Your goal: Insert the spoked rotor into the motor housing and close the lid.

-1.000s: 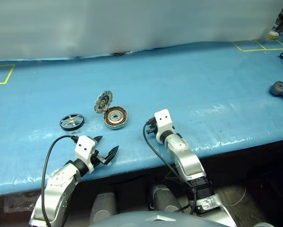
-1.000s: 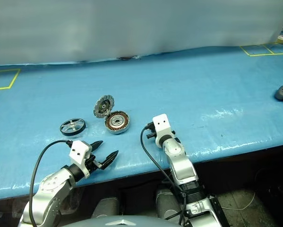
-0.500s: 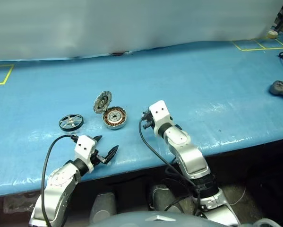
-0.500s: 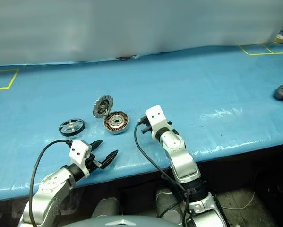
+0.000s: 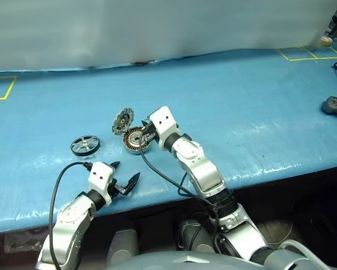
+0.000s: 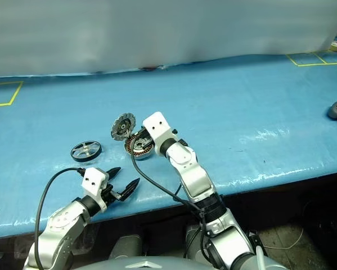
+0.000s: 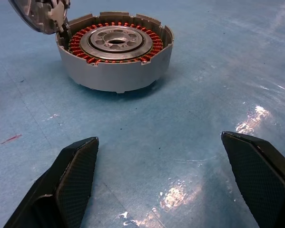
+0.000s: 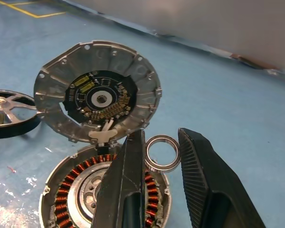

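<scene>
The spoked rotor (image 5: 85,145) lay flat on the blue surface (image 5: 241,101), to the left of the motor housing (image 7: 114,59) and apart from it, with nothing gripping it. In the right wrist view it was cut off at the frame edge, so only part of its rim and hub could be read there.

The housing sat open side up, its copper windings and silver centre exposed. The lid (image 8: 97,98) stood tilted up on its hinge at the far rim with its inner face toward the robot. Judging from the task, it was left open so the cavity stayed free for the rotor.

The right end effector (image 8: 161,135) hovered just above the housing's near-right rim. Its two fingers were drawn close together on a small silver ring (image 8: 162,153), which appeared to be pinched between them. The contact points were hard to make out, and the fingers hid part of the windings below. Whether the ring was meant for the housing's centre could not be told.

The left end effector (image 7: 156,142) waited nearer the robot with its fingers spread wide and empty. It pointed toward the housing, probably parked there to stay clear of the other arm.
</scene>
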